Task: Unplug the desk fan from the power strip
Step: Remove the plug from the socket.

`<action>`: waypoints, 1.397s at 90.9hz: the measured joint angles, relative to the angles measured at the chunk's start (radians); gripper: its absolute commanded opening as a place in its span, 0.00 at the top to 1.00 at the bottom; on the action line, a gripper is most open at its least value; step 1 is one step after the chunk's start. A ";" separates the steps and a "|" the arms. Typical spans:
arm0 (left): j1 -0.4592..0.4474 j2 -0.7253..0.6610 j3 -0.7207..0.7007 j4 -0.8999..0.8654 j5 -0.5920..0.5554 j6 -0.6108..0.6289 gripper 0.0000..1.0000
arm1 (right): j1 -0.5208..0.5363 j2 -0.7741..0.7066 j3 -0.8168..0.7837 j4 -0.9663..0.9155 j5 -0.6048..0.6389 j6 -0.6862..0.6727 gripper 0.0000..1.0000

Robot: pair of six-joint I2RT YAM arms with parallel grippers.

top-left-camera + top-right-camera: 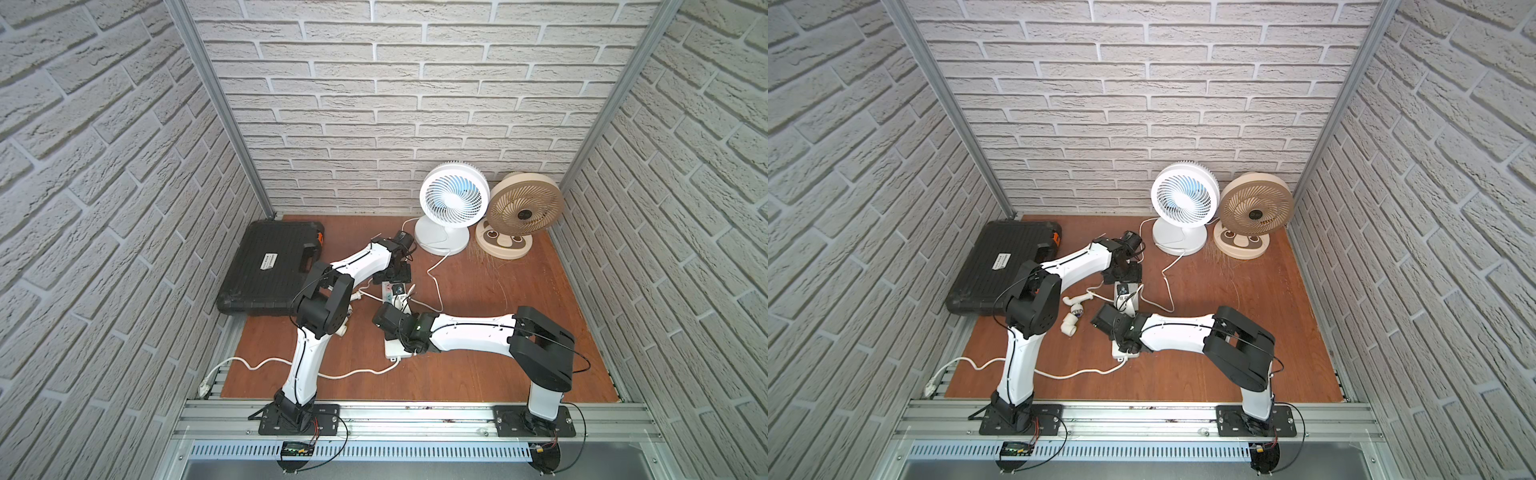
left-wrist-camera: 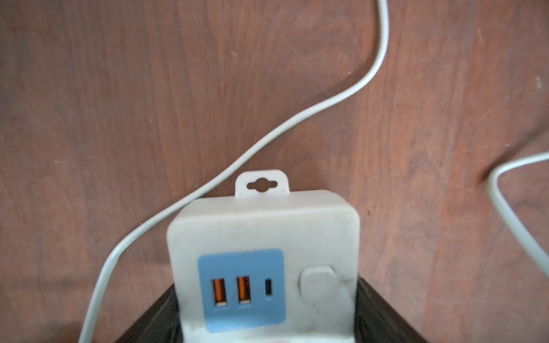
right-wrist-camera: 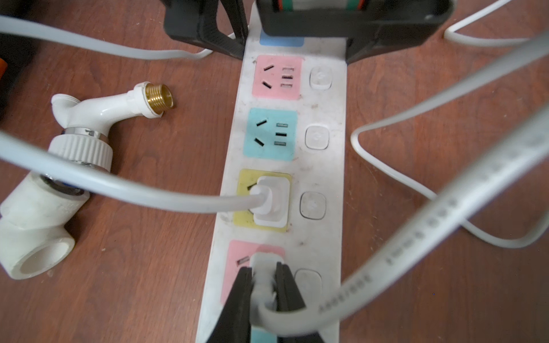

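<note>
We see the power strip (image 3: 323, 166) lying flat on the table (image 1: 478, 365), out in front of the white fan (image 1: 453, 199). Our left pincer (image 2: 267, 311) clamps the strip's end nearest the fan; our right pincer (image 3: 264, 276) is closed on a white plug (image 3: 263, 259) in a pink socket farther from the fan

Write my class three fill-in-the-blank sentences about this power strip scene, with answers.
1. The right tool grips a plug in a ___ socket.
2. A second plug sits in the ___ socket.
3. The left tool clamps the strip by its ___ ports.
Answers: pink, yellow, USB.
</note>
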 measured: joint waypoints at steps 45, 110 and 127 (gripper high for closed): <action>-0.002 0.001 0.002 -0.001 -0.003 0.000 1.00 | 0.011 0.018 0.021 -0.023 0.029 -0.029 0.97; -0.003 0.001 0.001 -0.002 -0.006 -0.003 1.00 | -0.003 -0.044 -0.098 0.120 0.000 0.024 0.97; -0.003 0.001 0.001 -0.002 -0.007 -0.008 1.00 | 0.002 -0.037 -0.067 0.076 0.003 0.015 0.97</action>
